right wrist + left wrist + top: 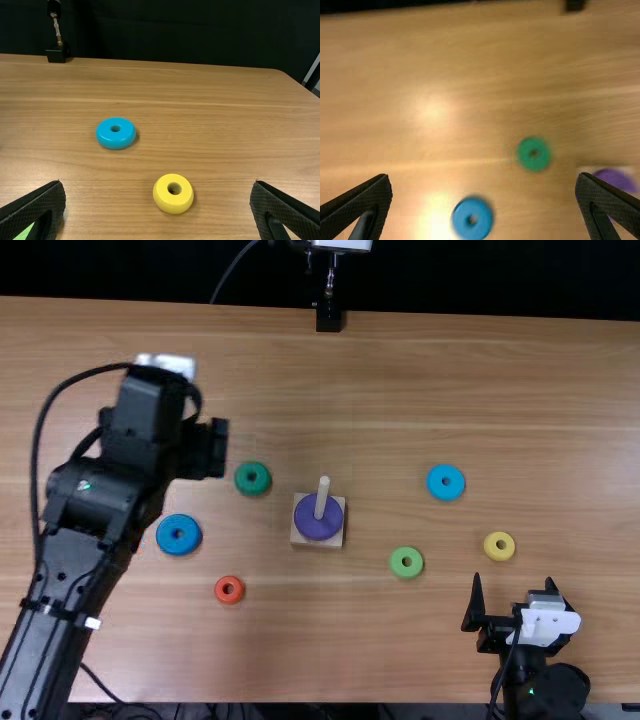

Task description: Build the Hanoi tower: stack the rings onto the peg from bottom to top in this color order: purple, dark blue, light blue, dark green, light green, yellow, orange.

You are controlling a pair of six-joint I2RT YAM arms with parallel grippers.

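table (400, 370): light brown wood, dark backdrop beyond far edge
dark blue ring (178, 535): flat, left of peg and slightly nearer; likely next to stack
left gripper (484, 176): left of peg and farther out, above table; fingers spread wide, holding nothing
key relation: dark blue ring toward near edge from left gripper, slightly left; left arm nearer; round, so no long axis to match; probably needs shift nearward, then lowering
orange ring (229, 589): left of peg, nearer
dark green ring (253, 478): left of peg, slightly farther
peg (322, 498): upright on pale square base (338, 537)
purple ring (318, 524): around peg, at bottom; first layer done
light green ring (406, 562): right of peg, nearer
light blue ring (445, 482): right of peg, slightly farther
yellow ring (499, 546): well right of peg, nearer
right gripper (513, 580): right of peg, near edge; fingers apart, empty
hard to see: base and purple ring partly behind left gripper's finger in left wrist view; light green ring mostly hidden in right wrist view
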